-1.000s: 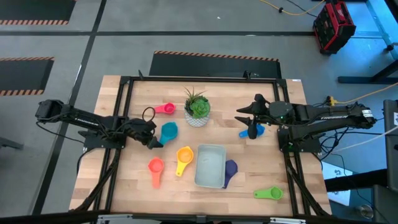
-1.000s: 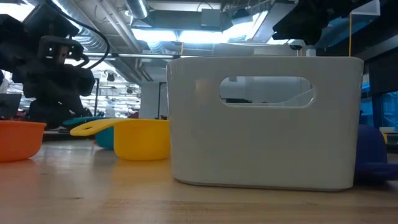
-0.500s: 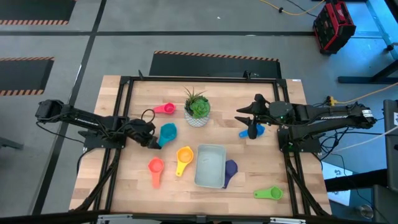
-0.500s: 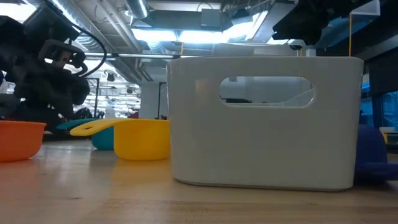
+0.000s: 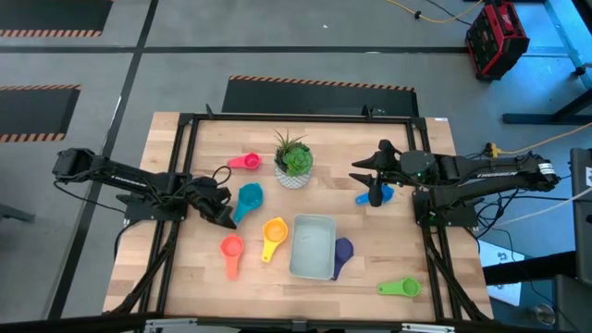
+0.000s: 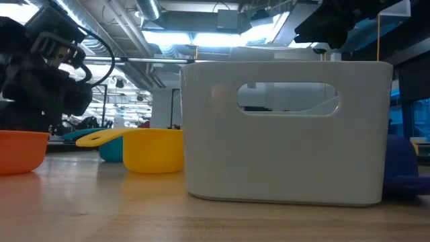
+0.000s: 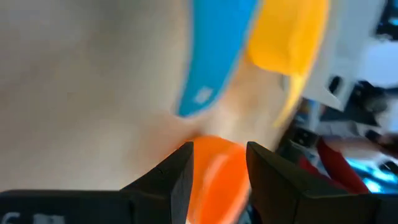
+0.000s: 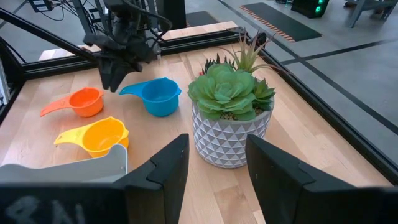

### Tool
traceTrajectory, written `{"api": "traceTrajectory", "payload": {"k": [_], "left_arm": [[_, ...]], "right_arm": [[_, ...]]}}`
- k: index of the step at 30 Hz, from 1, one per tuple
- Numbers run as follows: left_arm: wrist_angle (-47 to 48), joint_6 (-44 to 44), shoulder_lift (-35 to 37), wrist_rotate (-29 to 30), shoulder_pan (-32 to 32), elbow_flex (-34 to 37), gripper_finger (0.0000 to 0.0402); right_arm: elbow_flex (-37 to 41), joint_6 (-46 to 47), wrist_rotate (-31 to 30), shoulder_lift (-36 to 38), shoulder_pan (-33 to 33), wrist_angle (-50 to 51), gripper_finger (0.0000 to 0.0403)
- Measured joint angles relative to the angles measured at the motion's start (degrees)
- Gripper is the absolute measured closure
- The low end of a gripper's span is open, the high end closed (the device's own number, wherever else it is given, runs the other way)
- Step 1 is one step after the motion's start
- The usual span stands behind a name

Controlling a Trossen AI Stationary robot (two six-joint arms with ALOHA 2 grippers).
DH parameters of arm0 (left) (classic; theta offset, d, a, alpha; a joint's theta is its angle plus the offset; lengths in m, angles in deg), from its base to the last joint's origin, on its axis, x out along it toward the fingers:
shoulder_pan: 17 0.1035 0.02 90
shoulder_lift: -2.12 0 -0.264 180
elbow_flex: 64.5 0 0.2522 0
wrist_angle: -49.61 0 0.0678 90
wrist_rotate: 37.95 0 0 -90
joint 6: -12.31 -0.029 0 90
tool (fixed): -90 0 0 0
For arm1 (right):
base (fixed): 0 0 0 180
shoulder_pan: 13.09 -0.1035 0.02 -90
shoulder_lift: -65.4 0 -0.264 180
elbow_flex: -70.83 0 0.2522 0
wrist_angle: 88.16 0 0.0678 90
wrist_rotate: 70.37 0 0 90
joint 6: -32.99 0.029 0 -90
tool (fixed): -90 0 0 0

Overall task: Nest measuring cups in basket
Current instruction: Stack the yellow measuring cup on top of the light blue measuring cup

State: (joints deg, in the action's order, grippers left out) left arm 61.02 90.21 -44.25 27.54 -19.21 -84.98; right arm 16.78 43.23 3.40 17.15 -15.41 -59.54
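Note:
The pale basket (image 5: 313, 246) stands at mid-table near the front, with nothing showing inside it. The measuring cups lie loose on the table around it: pink (image 5: 245, 161), teal (image 5: 250, 196), yellow (image 5: 274, 233), orange-red (image 5: 231, 250), purple (image 5: 342, 252) against the basket's right wall, green (image 5: 400, 288) and blue (image 5: 375, 194). My left gripper (image 5: 228, 217) hangs open, low and tilted down, just left of the teal cup's handle (image 8: 127, 90), with the orange-red cup (image 7: 214, 180) beyond its fingers. My right gripper (image 5: 365, 168) waits open, raised above the blue cup.
A white patterned pot with a green plant (image 5: 294, 166) stands behind the basket, between the two arms. A black frame (image 5: 185, 166) borders the wooden table top. Bare wood lies along the near edge, left of the green cup.
My left gripper has rolled about its own line and tipped a little while shifting slightly toward the near edge, beside the teal cup's handle. Its fingers keep the same gap. The cups, the basket and my right arm have kept still.

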Motion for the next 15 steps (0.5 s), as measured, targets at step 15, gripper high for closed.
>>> {"api": "traceTrajectory", "payload": {"k": [15], "left_arm": [[-30.1,-7.0,-0.2,8.6,-0.1,-1.7,0.0260]], "right_arm": [[0.0,0.0,0.0,0.0,0.0,0.0,0.0240]]}}
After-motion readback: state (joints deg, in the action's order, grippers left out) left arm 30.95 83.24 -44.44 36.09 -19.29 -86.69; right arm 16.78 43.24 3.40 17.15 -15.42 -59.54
